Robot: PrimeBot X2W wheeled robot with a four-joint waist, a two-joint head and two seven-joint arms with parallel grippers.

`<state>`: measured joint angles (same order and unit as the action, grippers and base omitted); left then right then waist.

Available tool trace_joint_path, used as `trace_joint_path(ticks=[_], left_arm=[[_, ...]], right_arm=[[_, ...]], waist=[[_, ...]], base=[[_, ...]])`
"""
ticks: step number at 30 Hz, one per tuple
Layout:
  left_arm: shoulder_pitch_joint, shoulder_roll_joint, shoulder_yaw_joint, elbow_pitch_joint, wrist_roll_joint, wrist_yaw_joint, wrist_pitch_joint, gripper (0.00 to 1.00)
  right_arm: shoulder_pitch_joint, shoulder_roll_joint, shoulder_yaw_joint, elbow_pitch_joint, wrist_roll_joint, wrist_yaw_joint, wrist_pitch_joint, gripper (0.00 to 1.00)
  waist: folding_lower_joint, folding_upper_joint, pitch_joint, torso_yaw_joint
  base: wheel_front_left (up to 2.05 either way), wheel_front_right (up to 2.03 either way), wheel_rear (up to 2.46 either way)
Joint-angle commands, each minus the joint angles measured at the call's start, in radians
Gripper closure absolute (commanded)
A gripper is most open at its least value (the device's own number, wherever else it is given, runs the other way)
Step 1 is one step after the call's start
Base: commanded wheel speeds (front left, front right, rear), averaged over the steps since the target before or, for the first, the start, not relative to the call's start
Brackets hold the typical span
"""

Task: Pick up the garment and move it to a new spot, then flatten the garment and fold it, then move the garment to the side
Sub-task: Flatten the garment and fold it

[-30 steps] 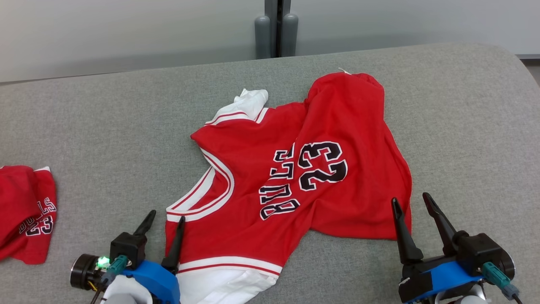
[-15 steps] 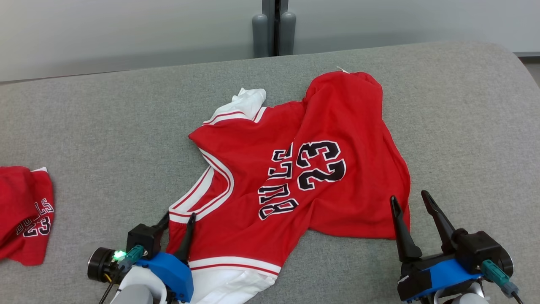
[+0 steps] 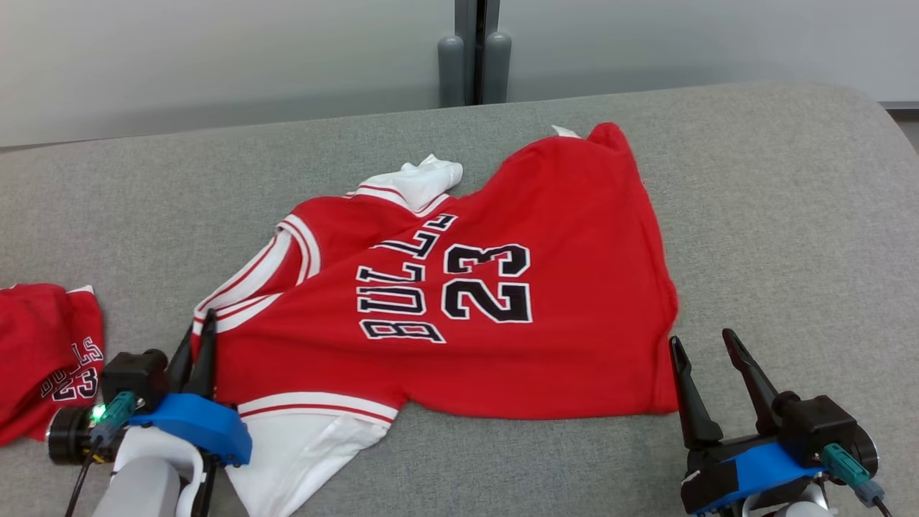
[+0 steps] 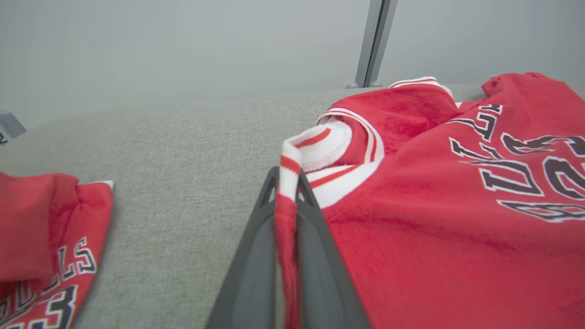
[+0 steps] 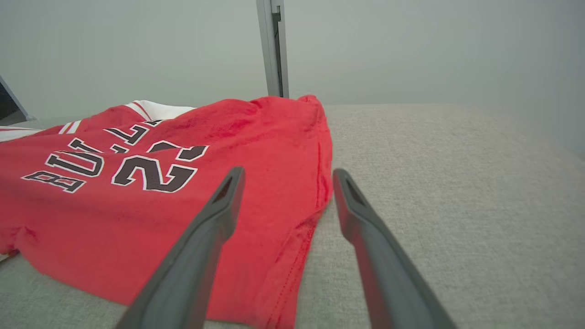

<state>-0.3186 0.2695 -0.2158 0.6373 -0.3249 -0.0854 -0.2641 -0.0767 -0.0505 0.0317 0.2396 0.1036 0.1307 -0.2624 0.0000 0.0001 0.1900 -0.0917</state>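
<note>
The garment (image 3: 502,359) is a red jersey with white trim and "BULLS 23" in black, lying spread across the middle of the grey padded table (image 3: 790,215). My left gripper (image 3: 199,329) is at the jersey's near-left end, shut on its striped neckline trim. In the left wrist view that red and white trim stands pinched between the fingers of the left gripper (image 4: 287,180), with the garment (image 4: 434,214) stretching off to the right. My right gripper (image 3: 701,339) stands open just beside the garment's near-right hem corner. In the right wrist view the right gripper (image 5: 289,173) straddles the garment (image 5: 137,214) hem edge, apart from it.
A second red "BULLS 23" piece (image 3: 43,352) lies bunched at the table's left edge, also at the lower left of the left wrist view (image 4: 41,228). Two grey posts (image 3: 474,61) stand behind the table's far edge. Bare grey table lies to the right of the jersey.
My left gripper has shut on the neckline trim and drawn it leftward. The jersey has swung round and spread out, its lettering still sideways. The right gripper has stayed open in place.
</note>
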Motion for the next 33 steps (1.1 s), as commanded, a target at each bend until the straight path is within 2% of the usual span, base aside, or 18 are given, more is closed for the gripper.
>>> trace_joint_path(ticks=[1, 5, 6, 7, 8, 16, 28, 33], left_arm=[[0.017, 0.009, 0.024, -0.006, 0.010, 0.009, 0.000, 1.00], [0.037, 0.004, 0.056, -0.002, 0.029, 0.003, 0.000, 1.00], [0.041, 0.000, 0.061, -0.003, 0.037, 0.003, 0.000, 0.59], [0.045, -0.006, 0.064, -0.003, 0.044, 0.002, 0.000, 0.03], [0.048, -0.010, 0.069, -0.010, 0.050, 0.001, 0.000, 0.00], [0.126, -0.073, 0.158, -0.203, 0.117, 0.024, 0.000, 0.00], [0.311, -0.190, 0.301, -0.520, 0.218, 0.032, 0.000, 0.00], [0.380, -0.210, 0.328, -0.549, 0.237, 0.037, 0.000, 0.00]], right_arm=[[0.006, 0.000, -0.004, 0.004, -0.004, 0.000, -0.003, 0.00], [0.015, 0.000, -0.010, 0.010, -0.005, 0.000, -0.003, 0.00], [0.018, 0.000, -0.011, 0.011, -0.005, 0.000, -0.003, 0.00], [0.020, 0.000, -0.013, 0.013, -0.004, 0.000, -0.003, 0.00], [0.023, 0.000, -0.014, 0.015, -0.004, 0.000, -0.003, 0.00], [0.044, 0.000, -0.030, 0.023, -0.006, 0.000, -0.003, 0.00], [0.074, 0.000, -0.046, 0.022, -0.002, 0.000, -0.003, 0.00], [0.092, 0.000, -0.053, 0.034, 0.003, 0.000, -0.003, 0.00]], waist=[[0.0000, -0.0001, -0.003, -0.002], [0.0000, -0.0001, -0.012, -0.003], [0.0000, -0.0001, -0.015, -0.002], [0.0000, -0.0001, -0.019, 0.000], [0.0000, -0.0001, -0.023, 0.002], [0.0000, -0.0001, -0.060, 0.029], [0.0000, -0.0001, -0.111, 0.072], [0.0000, -0.0001, -0.121, 0.085]], base=[[0.00, 0.00, 0.00], [0.00, 0.00, 0.00], [0.00, 0.00, 0.00], [0.00, 0.00, 0.00], [0.00, 0.00, 0.00], [0.00, 0.00, 0.00], [0.00, 0.00, 0.00], [0.00, 0.00, 0.00]])
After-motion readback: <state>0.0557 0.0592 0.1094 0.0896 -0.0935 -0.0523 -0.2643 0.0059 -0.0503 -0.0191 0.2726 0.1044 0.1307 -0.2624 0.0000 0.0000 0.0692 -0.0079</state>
